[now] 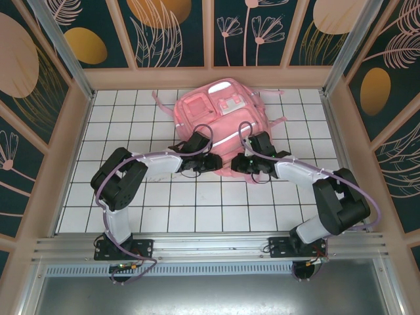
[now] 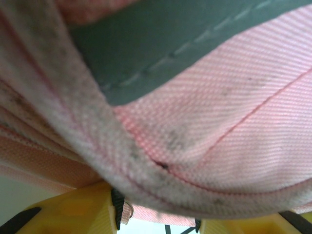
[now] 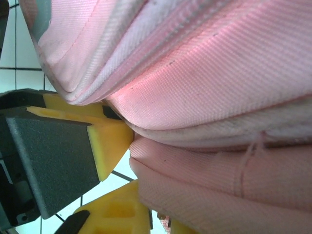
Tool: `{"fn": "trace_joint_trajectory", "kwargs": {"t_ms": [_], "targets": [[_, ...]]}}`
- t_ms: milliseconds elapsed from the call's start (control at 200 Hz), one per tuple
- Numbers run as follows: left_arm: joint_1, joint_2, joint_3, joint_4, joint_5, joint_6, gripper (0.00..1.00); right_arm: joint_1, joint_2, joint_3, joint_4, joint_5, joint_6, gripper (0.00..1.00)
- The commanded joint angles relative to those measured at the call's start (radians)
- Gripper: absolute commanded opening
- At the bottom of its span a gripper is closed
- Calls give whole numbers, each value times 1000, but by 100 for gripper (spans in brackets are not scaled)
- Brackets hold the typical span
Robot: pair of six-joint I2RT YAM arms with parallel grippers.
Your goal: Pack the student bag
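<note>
The student bag (image 1: 220,111), a big pink backpack with pale strips, lies at the back middle of the tiled table. My left gripper (image 1: 211,161) is at the bag's near edge. In the left wrist view the bag's thick hem (image 2: 146,175) lies across and between the yellow fingers (image 2: 73,214), hiding their tips. My right gripper (image 1: 244,164) is beside it at the same edge. In the right wrist view a fold of the bag (image 3: 195,170) lies over the two nearly shut yellow fingers (image 3: 105,141) at the bottom edge.
Loose pink straps trail from the bag at the back left (image 1: 161,102) and the right (image 1: 279,120). Wooden-framed walls (image 1: 72,144) close in three sides. An aluminium rail (image 1: 210,246) runs along the near edge. White tiles (image 1: 197,203) lie bare between the bag and the arm bases.
</note>
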Motion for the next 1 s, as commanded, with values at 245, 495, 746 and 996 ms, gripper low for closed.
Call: {"fn": "trace_joint_trajectory", "kwargs": {"t_ms": [245,495,746,996], "targets": [[-8,-31,-15,-49,4,59,44,-75,-145,-71,108,-256,25,3],[-7,0,19,-65,8,75,44,-109,-139,-120,192,-392,60,10],[-8,14,23,-61,10,75,44,-151,-141,-212,354,-383,150,27],[-7,17,13,-58,14,75,44,-170,-150,-245,366,-343,164,25]]}}
